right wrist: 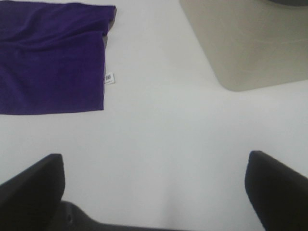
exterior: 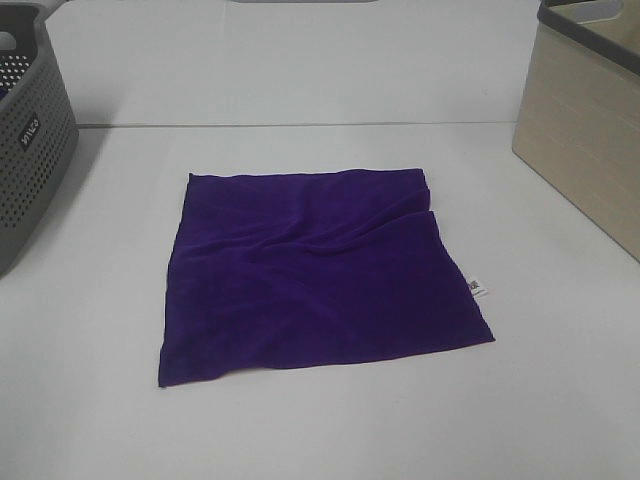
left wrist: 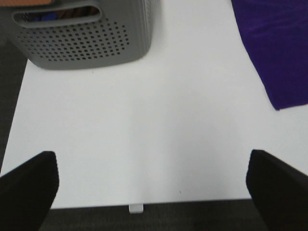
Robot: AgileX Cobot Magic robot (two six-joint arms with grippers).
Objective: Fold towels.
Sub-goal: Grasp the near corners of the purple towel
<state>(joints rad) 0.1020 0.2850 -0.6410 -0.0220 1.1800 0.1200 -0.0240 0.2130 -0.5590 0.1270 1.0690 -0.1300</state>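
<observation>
A deep purple towel (exterior: 315,275) lies spread flat on the white table, roughly square, with wrinkles near its far right corner and a small white tag (exterior: 477,289) on its right edge. Part of it shows in the left wrist view (left wrist: 279,48) and in the right wrist view (right wrist: 50,57), where the tag (right wrist: 109,78) is visible too. My left gripper (left wrist: 151,187) is open and empty above the table's front left edge, apart from the towel. My right gripper (right wrist: 154,187) is open and empty above the table, to the right of the towel. Neither gripper shows in the exterior high view.
A grey perforated plastic basket (exterior: 30,140) stands at the far left; it also shows in the left wrist view (left wrist: 82,38). A beige bin (exterior: 590,140) stands at the far right, also in the right wrist view (right wrist: 250,43). The table's front edge (left wrist: 144,204) shows below the left gripper.
</observation>
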